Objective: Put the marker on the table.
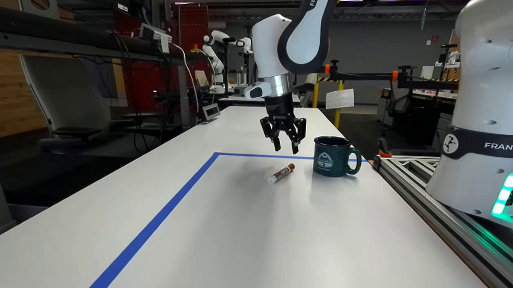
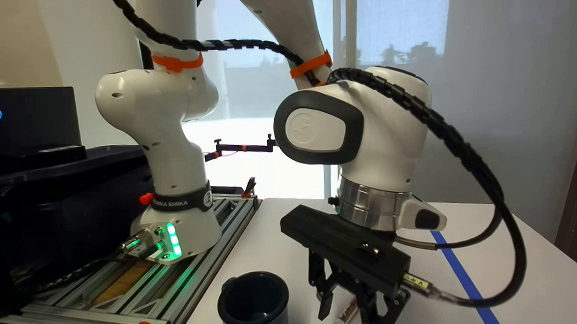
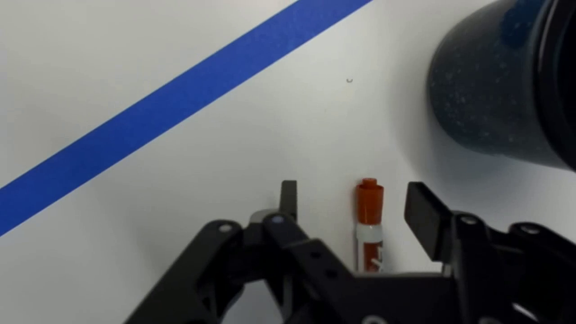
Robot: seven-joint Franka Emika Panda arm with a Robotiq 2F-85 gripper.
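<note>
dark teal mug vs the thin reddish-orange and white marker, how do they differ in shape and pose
The dark teal, rounded mug stands upright, while the thin reddish-orange and white marker lies on its side. The mug is wide, with a handle; the marker is a slim stick without one. Both rest on the white tabletop, neither held by the open gripper.

In an exterior view the camera looks lengthwise down the table (image 1: pixel 234 247) from low above it, robot base (image 1: pixel 471 183) at frame right. In an exterior view facing the window (image 2: pixel 403 19), the robot base falls at left; that camera sits close to the arm (image 2: pixel 397 129). The wrist view looks down past the gripper (image 3: pixel 348 202) at close range. All three share the marker (image 1: pixel 281 173) and the mug (image 1: pixel 331 158) (cropped at the wrist view's right edge).
</note>
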